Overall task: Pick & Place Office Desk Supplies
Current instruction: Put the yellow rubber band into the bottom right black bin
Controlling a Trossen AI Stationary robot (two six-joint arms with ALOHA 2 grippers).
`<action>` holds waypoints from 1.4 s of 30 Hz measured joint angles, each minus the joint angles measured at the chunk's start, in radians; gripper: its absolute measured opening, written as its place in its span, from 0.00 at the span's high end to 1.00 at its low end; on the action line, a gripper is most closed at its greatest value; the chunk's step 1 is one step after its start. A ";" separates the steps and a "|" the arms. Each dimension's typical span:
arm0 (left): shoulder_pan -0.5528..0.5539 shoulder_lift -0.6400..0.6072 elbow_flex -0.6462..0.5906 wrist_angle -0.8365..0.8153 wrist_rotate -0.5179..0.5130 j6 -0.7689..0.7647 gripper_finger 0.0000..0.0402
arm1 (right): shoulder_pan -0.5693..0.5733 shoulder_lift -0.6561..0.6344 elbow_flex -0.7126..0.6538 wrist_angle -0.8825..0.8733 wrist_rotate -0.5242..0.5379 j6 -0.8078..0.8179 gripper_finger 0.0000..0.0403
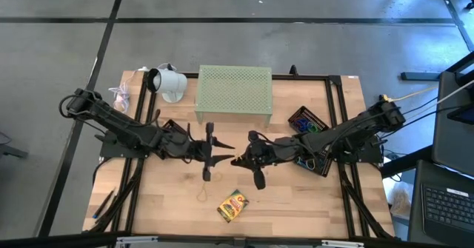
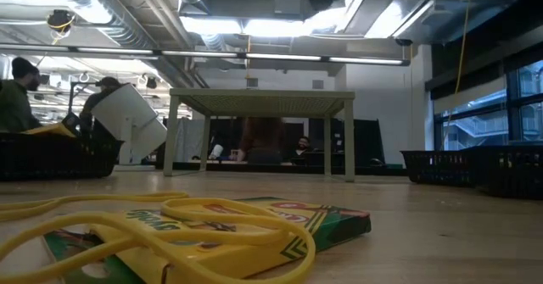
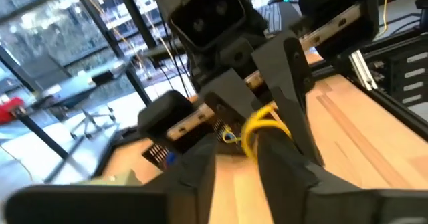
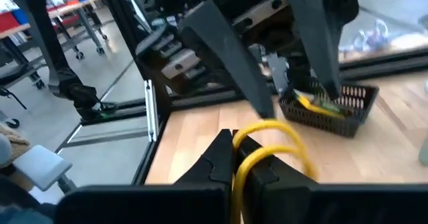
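Two grippers — yellow rubber band between

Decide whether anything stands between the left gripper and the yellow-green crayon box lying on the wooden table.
Nothing visible does. The left gripper hangs mid-table, facing the right gripper, which pinches a yellow rubber band; bare wood lies between it and the yellow-green crayon box. A thin tan rubber band lies beside that path.
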 joint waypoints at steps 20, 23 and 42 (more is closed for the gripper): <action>-0.015 0.000 0.000 -0.462 -0.055 -0.509 0.52 | -0.013 -0.243 0.000 -1.228 0.066 0.666 1.00; -0.034 0.000 0.000 -0.500 -0.054 -0.545 0.52 | 0.000 -0.237 0.000 -1.440 0.007 0.818 1.00; -0.135 0.000 0.000 -0.542 -0.081 -0.596 0.54 | 0.069 -0.236 -0.001 -1.683 -0.131 1.043 0.82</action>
